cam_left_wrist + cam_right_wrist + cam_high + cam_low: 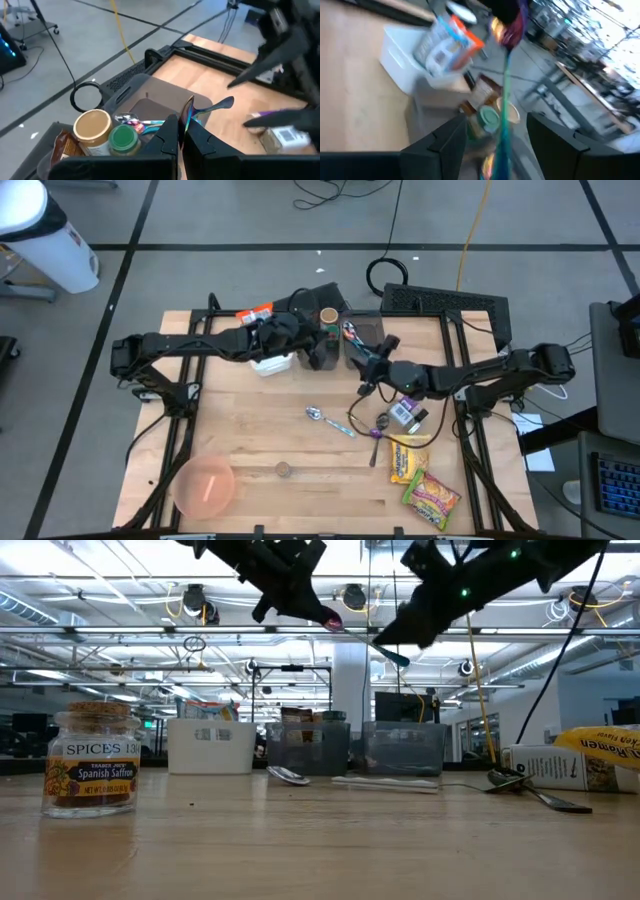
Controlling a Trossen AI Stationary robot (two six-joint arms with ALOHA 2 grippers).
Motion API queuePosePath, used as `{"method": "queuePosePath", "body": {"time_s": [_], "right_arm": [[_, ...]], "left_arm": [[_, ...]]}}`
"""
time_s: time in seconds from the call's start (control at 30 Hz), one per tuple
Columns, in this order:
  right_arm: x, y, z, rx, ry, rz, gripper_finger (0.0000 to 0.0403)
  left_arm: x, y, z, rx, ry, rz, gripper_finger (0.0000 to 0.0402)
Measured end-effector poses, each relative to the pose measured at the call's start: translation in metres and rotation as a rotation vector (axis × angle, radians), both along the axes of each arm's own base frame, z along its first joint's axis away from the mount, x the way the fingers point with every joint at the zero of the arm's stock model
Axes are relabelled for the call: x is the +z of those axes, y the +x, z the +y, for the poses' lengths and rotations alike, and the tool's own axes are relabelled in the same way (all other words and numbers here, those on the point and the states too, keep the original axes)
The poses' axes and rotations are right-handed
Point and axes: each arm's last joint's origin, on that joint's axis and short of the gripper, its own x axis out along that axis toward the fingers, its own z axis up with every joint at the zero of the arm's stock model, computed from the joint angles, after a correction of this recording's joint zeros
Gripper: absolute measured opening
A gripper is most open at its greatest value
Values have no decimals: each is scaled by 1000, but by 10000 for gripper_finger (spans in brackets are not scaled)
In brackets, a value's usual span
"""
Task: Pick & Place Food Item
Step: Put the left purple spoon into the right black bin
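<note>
Left end effector, fingers together and clamped on the bowl end of an iridescent spoon, held in the air above the two dark bins at the far edge of the tabletop. Right end effector beside it, fingers apart on either side of the same spoon's handle without gripping it. The low view shows both arms raised well above the tabletop with the spoon spanning the gap between them. The left wrist view shows the bins' contents: two jars with tan and green lids in one, utensils in the other. The high view shows a white bin beside the dark ones, loose spoons mid-tabletop, ramen packets near the right front corner, and a pink bowl at the left front, with open wood between them.
</note>
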Motion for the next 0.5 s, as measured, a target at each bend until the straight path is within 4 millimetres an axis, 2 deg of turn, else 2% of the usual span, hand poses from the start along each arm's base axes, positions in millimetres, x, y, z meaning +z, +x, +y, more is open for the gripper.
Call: {"method": "queuePosePath", "body": {"time_s": [0.17,0.33,0.5], "right_arm": [[-9,9,0,-33,-27,2,201],[-9,14,-2,-104,-114,-1,197],[-6,19,-3,-107,-125,0,190]], "left_arm": [[2,1,1,5,-7,-23,3],[2,1,0,4,-8,-26,6],[2,1,0,4,-7,-30,6]]}}
